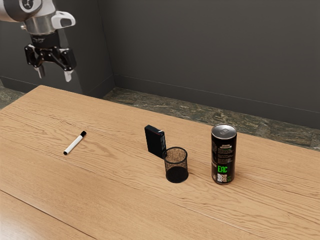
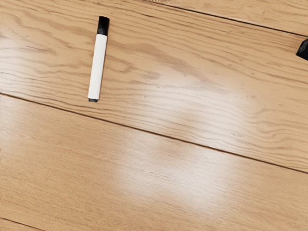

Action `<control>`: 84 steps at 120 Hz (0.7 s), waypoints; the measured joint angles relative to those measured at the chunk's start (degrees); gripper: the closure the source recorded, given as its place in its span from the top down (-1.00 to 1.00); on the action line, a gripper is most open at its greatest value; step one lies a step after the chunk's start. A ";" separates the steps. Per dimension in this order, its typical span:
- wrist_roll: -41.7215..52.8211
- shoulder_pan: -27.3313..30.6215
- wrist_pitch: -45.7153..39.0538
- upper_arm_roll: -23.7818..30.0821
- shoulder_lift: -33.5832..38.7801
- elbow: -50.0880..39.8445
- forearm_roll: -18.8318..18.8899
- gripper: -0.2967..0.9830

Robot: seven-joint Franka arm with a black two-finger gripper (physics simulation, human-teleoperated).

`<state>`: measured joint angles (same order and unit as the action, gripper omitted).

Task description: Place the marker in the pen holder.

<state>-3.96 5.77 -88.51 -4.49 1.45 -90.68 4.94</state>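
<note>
Saw a tall black metal can (image 1: 227, 155) nearest, upright on the brown wooden desk (image 1: 125, 210), near the black cylindrical mesh pen holder (image 1: 177, 174), set mouth-up for receiving. Found the white, black-capped marker (image 1: 75, 143) lying flat, well apart. Held the black two-finger hand (image 1: 55, 77) high, empty, spread likely for straddling it.

Side and closer wrist views look down, sharing the marker (image 2: 97, 67)

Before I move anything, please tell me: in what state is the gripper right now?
Gripper: open, fingers apart, holding nothing; the marker lies on the table.
</note>
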 joint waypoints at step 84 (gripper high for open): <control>-0.84 6.36 -29.60 -0.36 -16.72 -20.07 -0.28 0.53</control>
<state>-4.81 12.13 -118.10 -4.85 -15.27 -110.75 4.66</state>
